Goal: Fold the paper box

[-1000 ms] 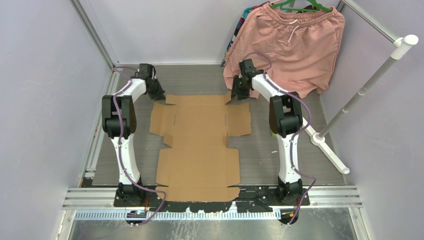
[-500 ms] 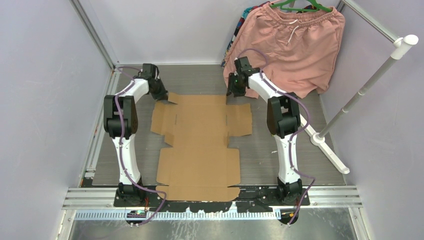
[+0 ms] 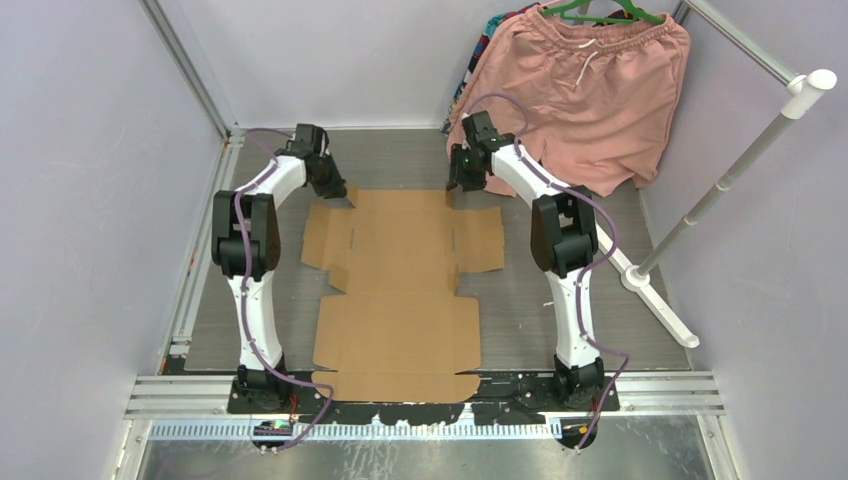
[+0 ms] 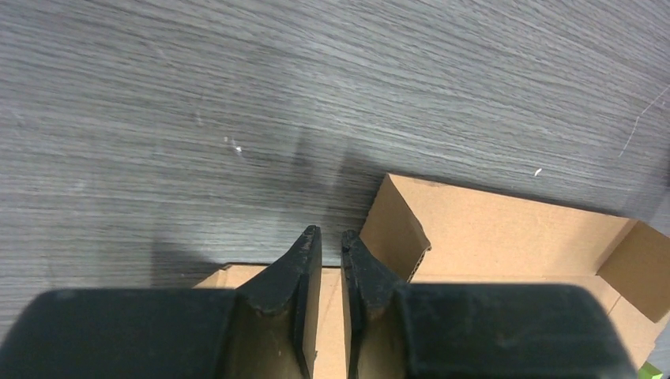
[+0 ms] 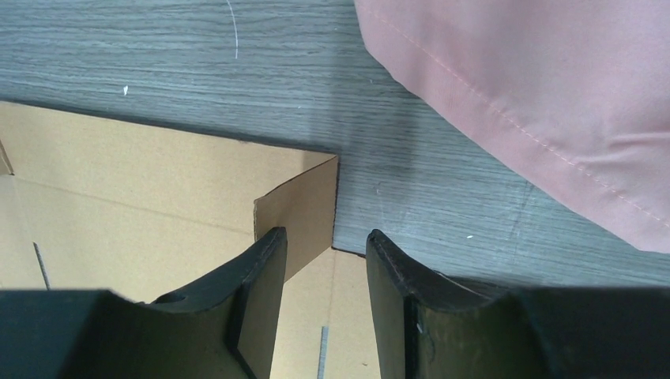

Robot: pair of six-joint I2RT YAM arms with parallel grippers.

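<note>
The paper box (image 3: 398,280) is a flat brown cardboard sheet lying on the grey table between my two arms. My left gripper (image 3: 343,192) is at its far left corner. In the left wrist view, the left gripper (image 4: 330,234) has its jaws a narrow crack apart with nothing between them, and a small raised tab (image 4: 397,227) stands just to the right of them. My right gripper (image 3: 453,185) is at the far right corner. In the right wrist view the right gripper (image 5: 322,233) stands open, and an upright corner tab (image 5: 299,209) rises just beyond its left finger (image 5: 265,268), ungripped.
Pink shorts (image 3: 590,90) hang on a hanger at the back right, and their hem (image 5: 537,95) lies close beside the right gripper. A white rack pole (image 3: 740,160) slants down to a base bar (image 3: 660,305) on the right. Purple walls close in the table.
Both grippers have moved inward along the sheet's far edge, towards each other. The left jaws, pressed together before, now stand a crack apart. The sheet's far corner tabs have shifted slightly.
</note>
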